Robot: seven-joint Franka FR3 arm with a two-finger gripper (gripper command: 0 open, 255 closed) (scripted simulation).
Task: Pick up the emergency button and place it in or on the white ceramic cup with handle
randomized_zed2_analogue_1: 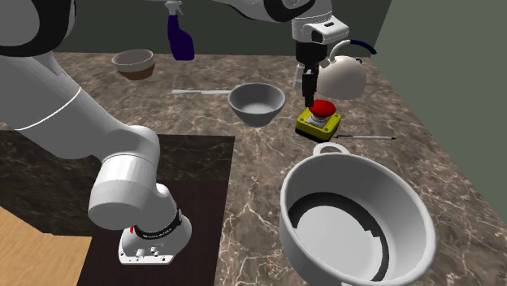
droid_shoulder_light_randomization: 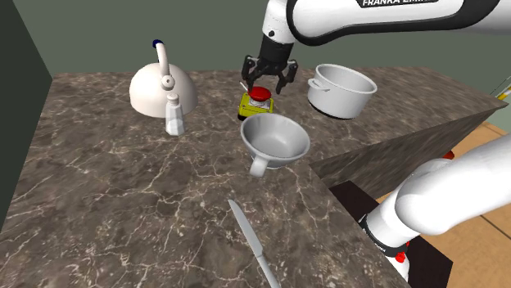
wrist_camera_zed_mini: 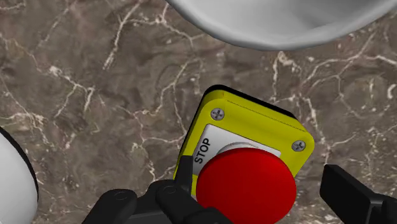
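The button [droid_shoulder_light_randomization: 259, 100], a red cap on a yellow box, is set upright on the marble counter [droid_shoulder_light_randomization: 123, 188], between the pot [droid_shoulder_light_randomization: 340, 90] and the kettle [droid_shoulder_light_randomization: 160, 90], with the cup [droid_shoulder_light_randomization: 274, 141] just beside it. It is straddled by the gripper [droid_shoulder_light_randomization: 264, 86], whose fingers are spread wide. One is seen close against the box's side, the other clear of it. Nothing is gripped.

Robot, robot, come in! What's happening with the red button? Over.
Jaws open, either side of emergency button. Button on counter, not lifted. Cup right beside it, nothing between.
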